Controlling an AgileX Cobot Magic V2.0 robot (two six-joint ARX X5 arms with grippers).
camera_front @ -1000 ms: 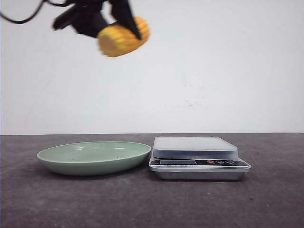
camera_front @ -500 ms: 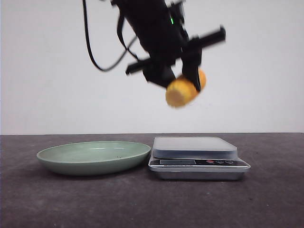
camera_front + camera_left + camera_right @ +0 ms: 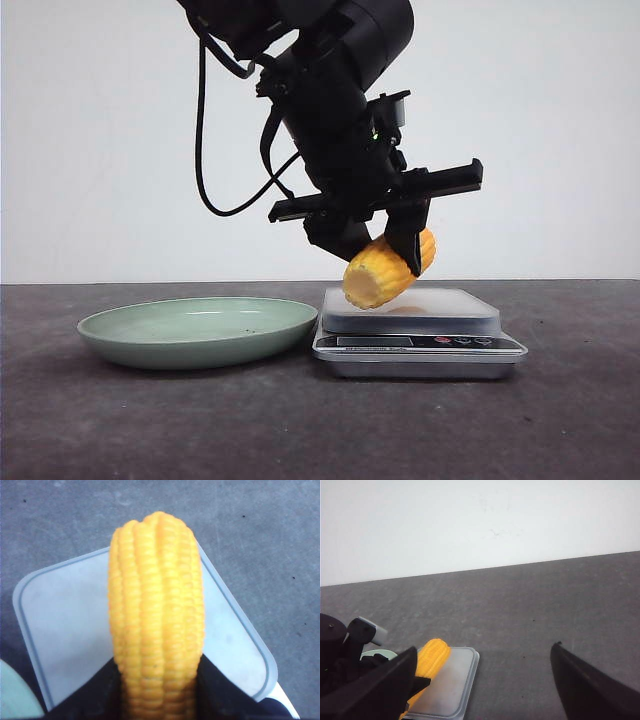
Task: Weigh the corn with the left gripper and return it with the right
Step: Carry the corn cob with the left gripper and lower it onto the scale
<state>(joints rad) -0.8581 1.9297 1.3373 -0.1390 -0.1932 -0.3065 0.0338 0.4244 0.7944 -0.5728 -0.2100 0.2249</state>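
Note:
My left gripper [image 3: 385, 250] is shut on the yellow corn [image 3: 388, 267] and holds it tilted, its pale cut end low, right at the left part of the scale's platform [image 3: 440, 305]; I cannot tell whether it touches. In the left wrist view the corn [image 3: 157, 615] sits between the two black fingers [image 3: 220, 690] over the grey platform [image 3: 70, 630]. My right gripper [image 3: 482, 677] is open and empty, away from the scale; its view shows the corn [image 3: 431, 662] and the scale [image 3: 455, 685]. It is out of the front view.
A shallow green plate [image 3: 200, 330] lies on the dark table just left of the silver scale [image 3: 420, 350]. A white wall stands behind. A black cable [image 3: 215, 150] hangs from the left arm.
My left gripper has come down and a little rightward with the corn, from high above the plate to just over the scale's platform.

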